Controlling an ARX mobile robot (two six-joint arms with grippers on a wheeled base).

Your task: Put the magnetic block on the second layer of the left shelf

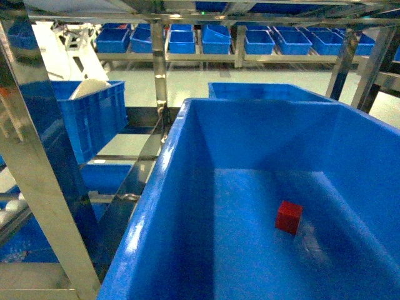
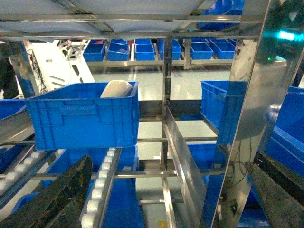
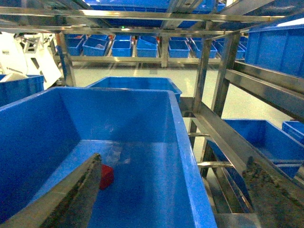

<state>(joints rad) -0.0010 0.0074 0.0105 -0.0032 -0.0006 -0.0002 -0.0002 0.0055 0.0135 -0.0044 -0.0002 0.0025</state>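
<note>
While the right tool (image 3: 171,190) gapes, the magnetic block (image 3: 106,176) lies well beyond its left finger.

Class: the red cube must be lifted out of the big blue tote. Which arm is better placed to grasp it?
Right, probably. The right gripper is open, facing the tote, with the magnetic block well beyond its fingers; the left gripper faces the roller rails.

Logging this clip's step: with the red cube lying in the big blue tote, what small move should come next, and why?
Probably move the right gripper toward the magnetic block. It lies loose on the floor of the tote, and the right jaws are open and empty, well away from it.
</note>
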